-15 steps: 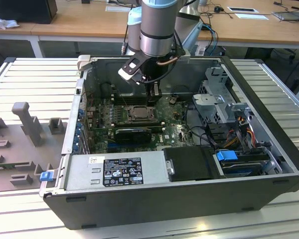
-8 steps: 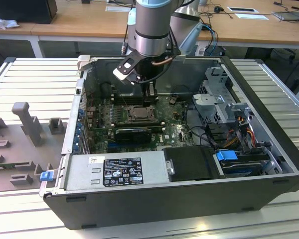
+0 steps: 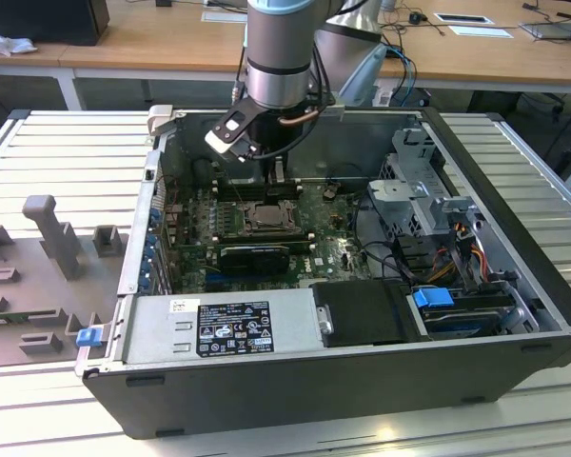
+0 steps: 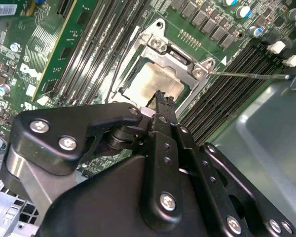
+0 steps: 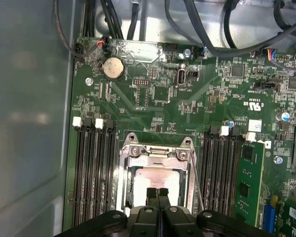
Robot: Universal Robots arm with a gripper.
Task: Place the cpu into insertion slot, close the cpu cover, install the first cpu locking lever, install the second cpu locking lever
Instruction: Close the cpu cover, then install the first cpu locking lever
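Lying flat and face up in the insertion slot (image 3: 250, 217): the cpu (image 5: 155, 178), pale silver-grey, on the green circuit board (image 5: 153, 98) of an open computer case (image 3: 362, 381). Hidden: the slot's contact field, wholly under the chip; the chip's side nearest the cameras, behind the black fingers (image 4: 160, 106) in both wrist views; the near side of the cpu cover (image 5: 122, 185) likewise. Cover: lies down around the chip, which shows through its square window (whether it is latched cannot be told). Orientation: the chip is square, so it has no long axis to speak of; its sides run parallel with the black memory slots (image 5: 91, 173) that flank the socket on two sides. Gripper (image 5: 158, 192): fingers pressed together with nothing between them, tips over the chip's near edge; contact with the metal face cannot be made out. Lever: one thin wire rod (image 4: 251, 75) leaves a corner of the socket and stands clear of the frame, its free end over the memory slots in the second wrist view. Exterior view: the arm's wrist stands over the socket and covers the board behind it; the fingertips there are hard to make out.
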